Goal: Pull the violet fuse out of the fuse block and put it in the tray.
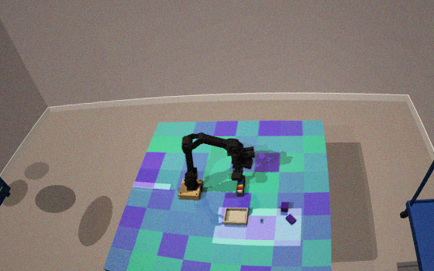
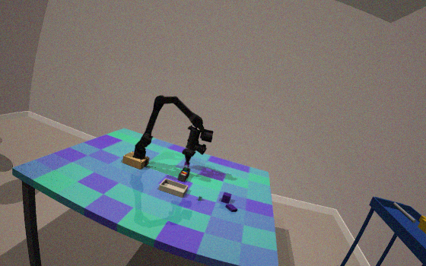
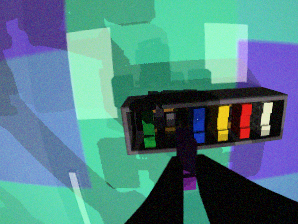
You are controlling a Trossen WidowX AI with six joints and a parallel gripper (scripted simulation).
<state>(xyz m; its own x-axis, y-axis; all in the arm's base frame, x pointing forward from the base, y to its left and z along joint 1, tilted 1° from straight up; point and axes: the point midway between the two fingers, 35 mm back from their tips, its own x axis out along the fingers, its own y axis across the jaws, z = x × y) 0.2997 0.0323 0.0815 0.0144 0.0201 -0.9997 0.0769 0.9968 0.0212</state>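
I see a worktop (image 1: 174,248) checkered in teal, green, blue and violet. The black fuse block (image 3: 200,123) shows green (image 3: 149,137), blue (image 3: 198,125), yellow (image 3: 224,123), red (image 3: 245,121) and white fuses (image 3: 266,119). My black hand (image 3: 188,192) clasps the violet fuse (image 3: 184,145). The tray (image 1: 235,216) is beige.

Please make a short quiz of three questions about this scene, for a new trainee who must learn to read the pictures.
1. True or false: the claw is shut on the violet fuse.
2. Which fuse stands at the end of the fuse block farthest from the green fuse? A white, B red, C blue.
3. Fill in: the tray holds ____ fuses at this moment.

Key: 1 true; 2 A, the white fuse; 3 no.
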